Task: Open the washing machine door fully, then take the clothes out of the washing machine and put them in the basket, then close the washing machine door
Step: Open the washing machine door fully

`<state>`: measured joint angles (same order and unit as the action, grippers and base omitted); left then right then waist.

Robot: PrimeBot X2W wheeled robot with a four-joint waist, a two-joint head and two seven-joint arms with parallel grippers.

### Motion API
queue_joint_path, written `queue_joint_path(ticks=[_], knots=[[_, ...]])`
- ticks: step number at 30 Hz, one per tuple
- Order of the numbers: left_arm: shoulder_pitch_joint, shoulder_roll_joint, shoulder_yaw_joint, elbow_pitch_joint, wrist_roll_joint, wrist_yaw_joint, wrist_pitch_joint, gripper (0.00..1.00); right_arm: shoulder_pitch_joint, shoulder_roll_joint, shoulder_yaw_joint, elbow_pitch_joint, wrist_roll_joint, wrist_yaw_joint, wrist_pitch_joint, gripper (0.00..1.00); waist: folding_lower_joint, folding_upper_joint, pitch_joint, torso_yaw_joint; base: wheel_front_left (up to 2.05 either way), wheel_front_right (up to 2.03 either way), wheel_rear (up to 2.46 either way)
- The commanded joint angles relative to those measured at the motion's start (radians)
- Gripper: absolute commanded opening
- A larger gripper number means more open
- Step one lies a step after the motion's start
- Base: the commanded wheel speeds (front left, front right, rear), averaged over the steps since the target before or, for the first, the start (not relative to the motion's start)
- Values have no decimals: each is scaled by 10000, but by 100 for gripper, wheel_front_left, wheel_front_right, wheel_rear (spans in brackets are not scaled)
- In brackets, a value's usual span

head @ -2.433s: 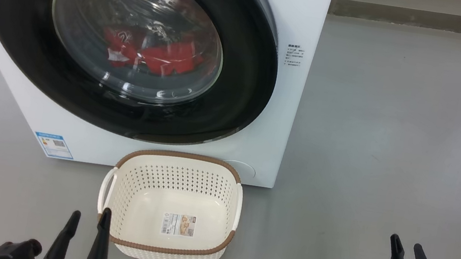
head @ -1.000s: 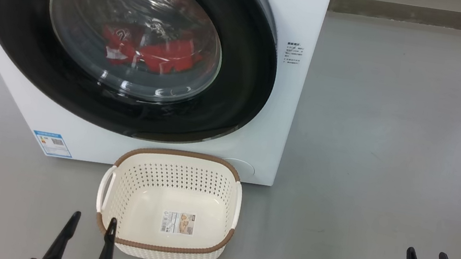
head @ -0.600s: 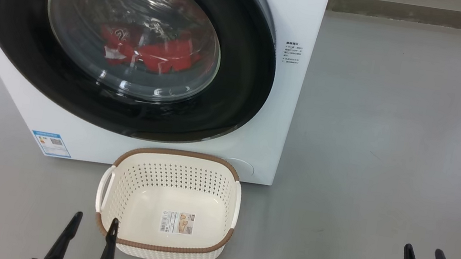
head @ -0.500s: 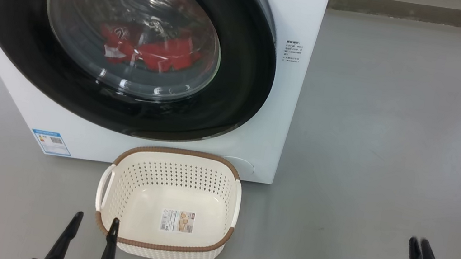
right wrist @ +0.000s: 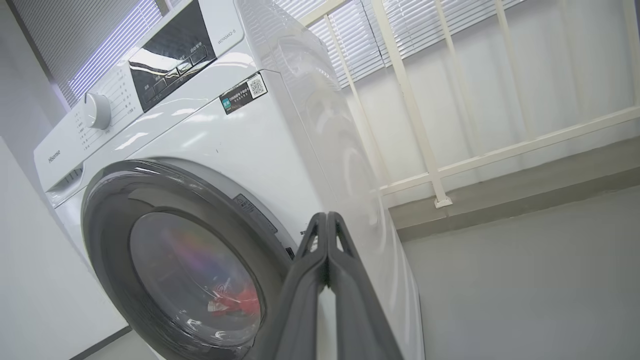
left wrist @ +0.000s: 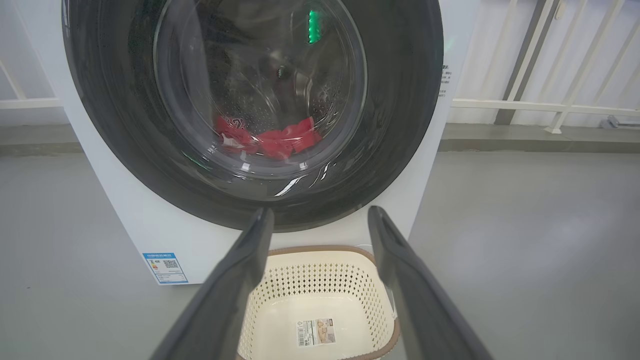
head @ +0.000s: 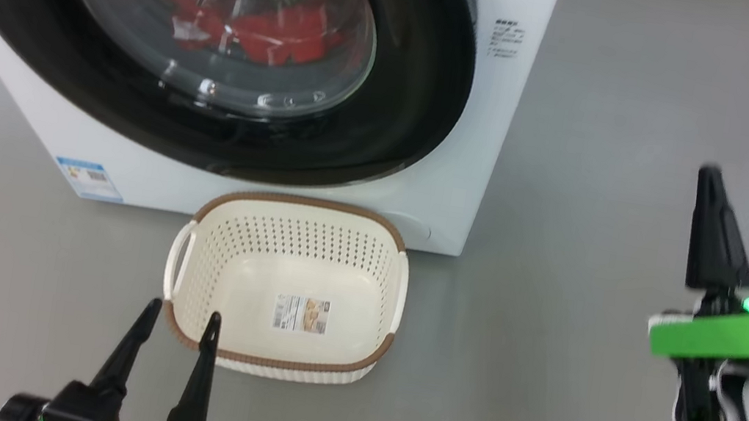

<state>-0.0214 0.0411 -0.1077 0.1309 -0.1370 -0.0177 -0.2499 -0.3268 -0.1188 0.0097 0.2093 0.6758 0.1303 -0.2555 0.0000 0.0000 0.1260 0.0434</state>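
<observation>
The washing machine (head: 484, 145) stands ahead with its black washing machine door (head: 410, 97) lying flat against the front. Red clothes (head: 276, 25) show through the glass, low in the drum. The basket (head: 305, 204) sits on the floor just before the machine and holds nothing. My left gripper (head: 182, 315) is open at the basket's near left corner; in the left wrist view its fingers (left wrist: 240, 280) frame the basket (left wrist: 320, 280) below the door (left wrist: 400, 125). My right gripper (head: 709, 179) is shut on nothing, raised right of the machine. Its tips (right wrist: 326, 218) point at the door's right edge.
Grey floor spreads to the right of the machine. A white railing (right wrist: 415, 125) on a low ledge runs behind it, with window blinds above. The control panel and knob (right wrist: 97, 111) sit at the machine's top. A blue label (left wrist: 165, 267) marks its lower left front.
My right gripper has shut its fingers and risen well up, to the right of the machine. The head camera has shifted, so machine and basket sit higher in the picture.
</observation>
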Motion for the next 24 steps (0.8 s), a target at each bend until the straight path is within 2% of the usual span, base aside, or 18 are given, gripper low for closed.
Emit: queue_joint_path(ticks=[1, 11, 15, 20, 24], knots=[[-364, 92, 245, -303, -60, 0, -118, 100, -511, -126, 327, -208, 70, 4, -63, 0, 0, 0, 482, 324, 0, 0, 0], [-1102, 91, -117, -478, -427, 143, -118, 100, -3084, -966, 1553, 133, 1460, 4, -63, 0, 0, 0, 1730, 902, 0, 0, 0], [-1345, 91, -292, -464, -541, 175, -118, 100, -3963, -1456, 2282, 532, 2814, 4, 98, 0, 0, 0, 2047, 1112, 0, 0, 0], [-1630, 91, -511, -446, -676, 219, -118, 100, -5035, -1998, 3003, 941, 4673, 4, 883, 0, 0, 0, 2450, 1333, 0, 0, 0], [-1802, 91, -616, -422, -749, 228, -118, 100, -5631, -2298, 3385, 1102, 5509, 4, 1454, 0, 0, 0, 2687, 1448, 0, 0, 0]])
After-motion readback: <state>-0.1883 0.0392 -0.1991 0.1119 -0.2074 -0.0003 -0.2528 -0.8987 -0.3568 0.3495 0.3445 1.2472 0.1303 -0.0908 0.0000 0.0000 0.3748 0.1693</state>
